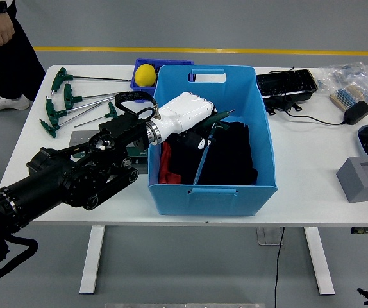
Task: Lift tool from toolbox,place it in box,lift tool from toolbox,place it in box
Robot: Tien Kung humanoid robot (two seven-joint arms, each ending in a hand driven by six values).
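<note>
Currently the left hand [193, 122] reaches over the left wall of the blue box [261, 154], its fingers curled around a green-handled T-handle tool [217, 119] held inside the box above black cloth [232, 157]. A blue-shafted tool [201, 163] leans within the box. More green T-handle tools [65, 106] lie on the white table [312, 160] to the left, near a small blue bin [147, 64] holding a yellow ball [145, 74]. A person [4, 45] stands at the far left corner.
</note>
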